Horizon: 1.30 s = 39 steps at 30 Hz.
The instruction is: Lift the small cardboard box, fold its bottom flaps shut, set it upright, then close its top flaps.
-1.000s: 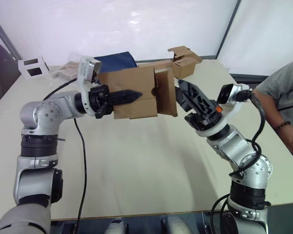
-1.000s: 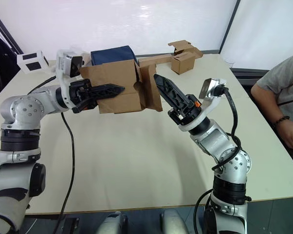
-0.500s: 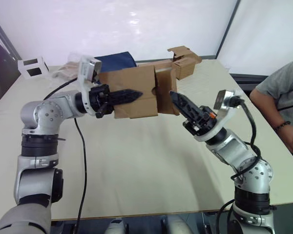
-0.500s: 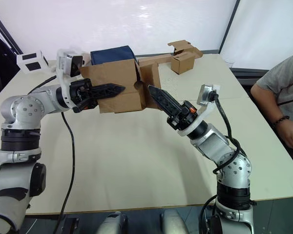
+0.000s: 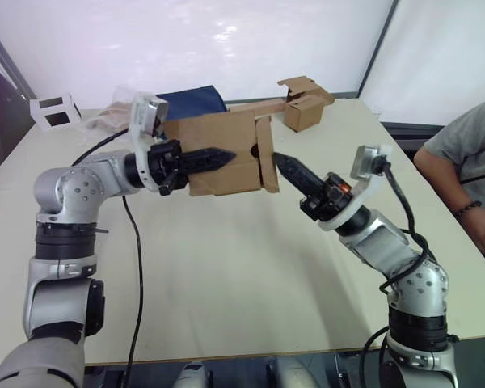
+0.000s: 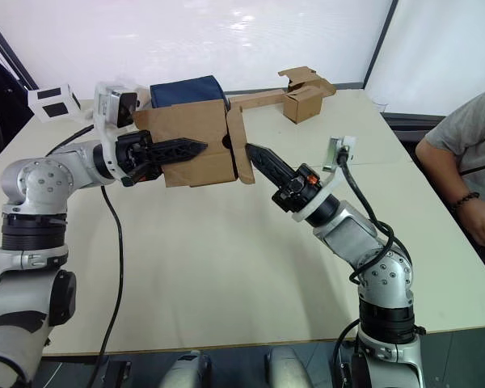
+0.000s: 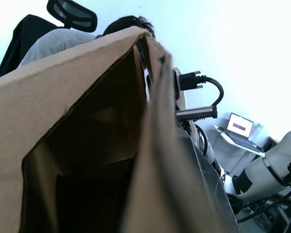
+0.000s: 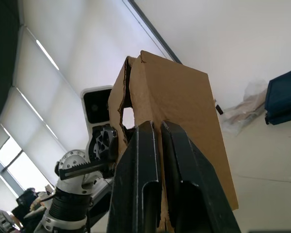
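Note:
The small cardboard box [image 5: 218,129] hangs on its side above the table, in front of a navy bag. My left gripper [image 5: 229,153] is shut on its front wall, one black finger lying along the outside. In the left wrist view the box [image 7: 87,97] shows its dark inside beside that wall. A flap [image 5: 265,174] stands almost flat across the box's right end; whether it belongs to the bottom flaps or the top flaps I cannot tell. My right gripper [image 5: 276,158] is shut, empty, its tip against that flap. The right wrist view has its fingers [image 8: 136,160] together before the box [image 8: 184,97].
At the back right of the beige table [image 5: 226,267] sits another brown box [image 5: 305,111] joined to a long cardboard strip. A navy bag [image 5: 192,101], crumpled plastic [image 5: 105,119] and a small white frame [image 5: 55,111] lie at the back left. A seated person [image 5: 469,153] is at the right edge.
My right gripper has gone from wide open to shut and slid left to the box's right end. The flap there has swung in closer to the box. Left gripper and box stayed put.

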{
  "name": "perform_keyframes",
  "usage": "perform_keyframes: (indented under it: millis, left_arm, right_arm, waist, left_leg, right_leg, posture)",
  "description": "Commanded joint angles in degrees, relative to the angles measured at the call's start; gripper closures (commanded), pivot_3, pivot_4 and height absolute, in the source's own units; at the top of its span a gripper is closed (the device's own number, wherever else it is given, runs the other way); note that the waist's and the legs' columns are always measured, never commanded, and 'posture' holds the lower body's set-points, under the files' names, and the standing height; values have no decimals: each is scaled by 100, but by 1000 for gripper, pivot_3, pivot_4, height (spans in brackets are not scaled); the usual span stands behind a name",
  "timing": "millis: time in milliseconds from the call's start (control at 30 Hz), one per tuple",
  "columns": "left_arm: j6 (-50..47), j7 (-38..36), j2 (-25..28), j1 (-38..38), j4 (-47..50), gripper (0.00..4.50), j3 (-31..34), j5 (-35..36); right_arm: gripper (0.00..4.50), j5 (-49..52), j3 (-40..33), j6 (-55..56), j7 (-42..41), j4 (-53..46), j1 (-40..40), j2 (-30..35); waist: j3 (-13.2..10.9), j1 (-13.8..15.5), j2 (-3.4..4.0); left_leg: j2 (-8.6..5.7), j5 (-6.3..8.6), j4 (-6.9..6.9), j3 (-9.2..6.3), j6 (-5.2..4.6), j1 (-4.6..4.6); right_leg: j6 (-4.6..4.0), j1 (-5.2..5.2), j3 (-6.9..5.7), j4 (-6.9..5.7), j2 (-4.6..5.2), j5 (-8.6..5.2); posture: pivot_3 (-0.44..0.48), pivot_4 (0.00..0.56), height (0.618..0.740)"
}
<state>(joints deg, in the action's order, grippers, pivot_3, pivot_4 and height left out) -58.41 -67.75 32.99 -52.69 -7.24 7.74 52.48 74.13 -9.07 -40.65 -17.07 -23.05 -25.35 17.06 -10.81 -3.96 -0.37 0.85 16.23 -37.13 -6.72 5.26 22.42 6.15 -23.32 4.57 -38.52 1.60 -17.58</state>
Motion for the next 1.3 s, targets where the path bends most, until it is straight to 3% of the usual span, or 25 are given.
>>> perform_keyframes:
  millis: [33,867,1300]
  left_arm:
    - [40,-52,7,-170,82,4500,66,87]
    - [77,93,-171,-275,-32,4500,85,21]
    - [26,355,-277,-368,-156,4500,292,197]
  right_arm:
    - [4340,-276,101,107,67,-317,-128,42]
    - [4340,-317,613,79,663,-557,-602,-621]
    - [4340,491,-352,272,1105,-443,-215,-265]
  waist:
    - [0,0,0]
    - [0,0,0]
    - [0,2,0]
  left_leg:
    - [0,0,0,0,0,0]
    - [0,0,0,0,0,0]
    - [0,0,1,0,0,0]
  right_leg:
    - [0,0,0,0,0,0]
    - [0,0,0,0,1,0]
    - [0,0,0,1,2,0]
  posture:
    - [0,150,740]
    - [0,150,740]
    - [0,150,740]
